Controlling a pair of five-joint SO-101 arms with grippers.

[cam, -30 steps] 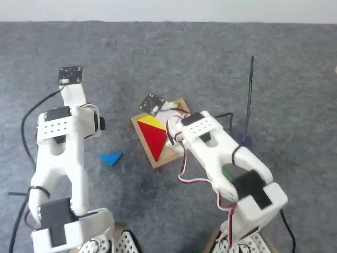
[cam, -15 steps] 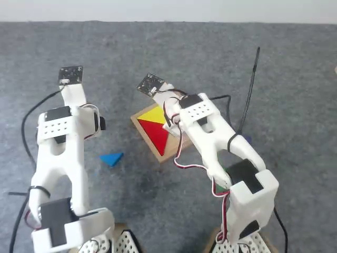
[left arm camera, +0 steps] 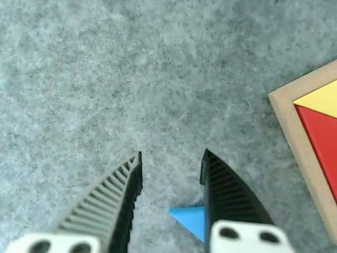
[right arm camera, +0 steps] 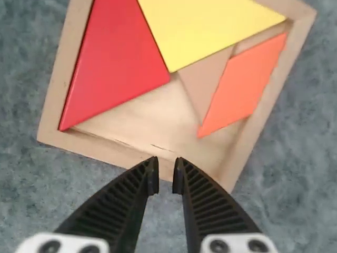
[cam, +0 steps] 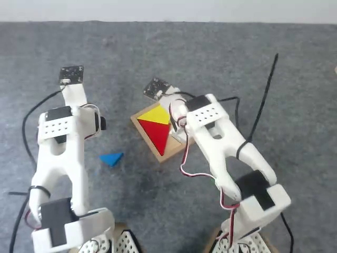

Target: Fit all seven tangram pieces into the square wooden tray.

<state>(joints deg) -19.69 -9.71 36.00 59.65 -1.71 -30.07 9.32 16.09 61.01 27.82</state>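
The square wooden tray lies mid-table, holding a red triangle and a yellow triangle. In the right wrist view the tray also holds an orange parallelogram, with bare wood floor between the pieces. My right gripper hangs shut and empty just above the tray's near rim. A small blue triangle lies on the carpet left of the tray. My left gripper is open above the carpet, the blue triangle beside one finger, the tray corner off to its side.
Grey carpet covers the whole table. The right arm hides the tray's right part in the high view, and a black cable arcs up to its right. The left arm stands over the carpet at the left.
The right arm has risen a little and shifted slightly rightward, uncovering more of the yellow and red triangles; its cable swung right too. The left arm and the blue triangle stayed put.
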